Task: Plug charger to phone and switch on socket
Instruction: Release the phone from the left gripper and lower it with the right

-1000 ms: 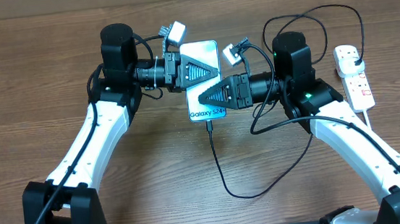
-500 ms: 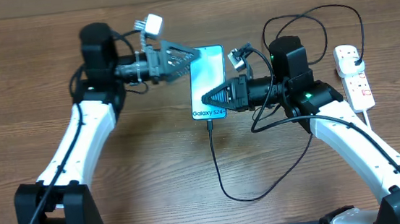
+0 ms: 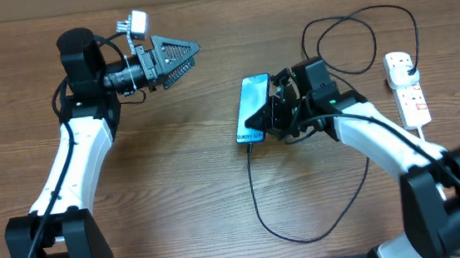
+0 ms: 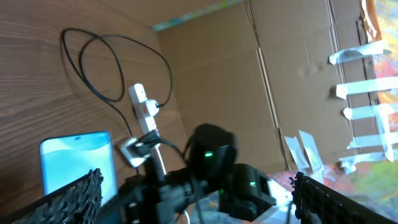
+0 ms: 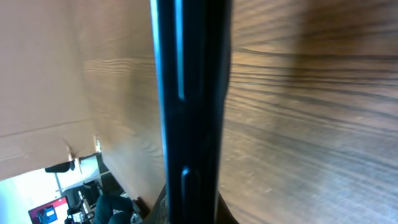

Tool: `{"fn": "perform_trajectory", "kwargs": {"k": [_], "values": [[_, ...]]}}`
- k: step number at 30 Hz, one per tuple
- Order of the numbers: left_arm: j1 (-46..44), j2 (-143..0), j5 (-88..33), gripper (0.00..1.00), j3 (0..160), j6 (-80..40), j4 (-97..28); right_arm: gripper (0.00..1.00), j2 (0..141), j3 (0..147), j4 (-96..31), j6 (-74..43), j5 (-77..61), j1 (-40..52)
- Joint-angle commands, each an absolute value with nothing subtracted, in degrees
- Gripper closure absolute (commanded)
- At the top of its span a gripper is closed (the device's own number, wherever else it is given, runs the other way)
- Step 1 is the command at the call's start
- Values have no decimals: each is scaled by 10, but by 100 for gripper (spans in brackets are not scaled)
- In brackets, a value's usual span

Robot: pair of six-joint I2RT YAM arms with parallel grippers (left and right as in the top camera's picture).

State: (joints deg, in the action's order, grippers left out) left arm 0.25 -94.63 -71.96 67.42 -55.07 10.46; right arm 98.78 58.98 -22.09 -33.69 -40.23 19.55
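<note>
The phone (image 3: 253, 108) is held tilted in the air above mid-table, blue screen facing left, with my right gripper (image 3: 272, 113) shut on it. In the right wrist view its black edge (image 5: 189, 93) fills the gap between my jaws (image 5: 193, 211). The thin black charger (image 3: 250, 181) runs from the phone's near end, loops toward the front and climbs back to the white socket (image 3: 406, 88) at the far right. My left gripper (image 3: 178, 58) hangs open and empty at the upper left, well away from the phone (image 4: 78, 165). The socket (image 4: 144, 106) shows there too.
A brown cardboard wall (image 4: 249, 74) backs the wooden table (image 3: 176, 184). The socket's thick white cord (image 3: 424, 133) trails toward the front right. My right arm (image 4: 211, 155) lies across the left wrist view.
My left gripper opened, let go of the phone and pulled back up and to the left. The right gripper closed on the phone and lowered it toward the table, tilting it, shifting right.
</note>
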Motion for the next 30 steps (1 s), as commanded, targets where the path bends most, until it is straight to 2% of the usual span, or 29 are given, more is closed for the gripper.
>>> {"fn": "perform_trajectory", "kwargs": {"k": [1,10,22,30], "values": [[3,-944,-685,0,677,-538,105,96,1029,600,-209,-328,-402,196],[3,-944,-684,0,677,-538,105,96,1078,600,-174,-344,-307,215],[3,-944,-684,0,677,-538,105,96,1113,600,-116,-377,-300,259],[3,-944,-684,0,677,-538,105,77,1113,600,-114,-377,-295,260]]}}
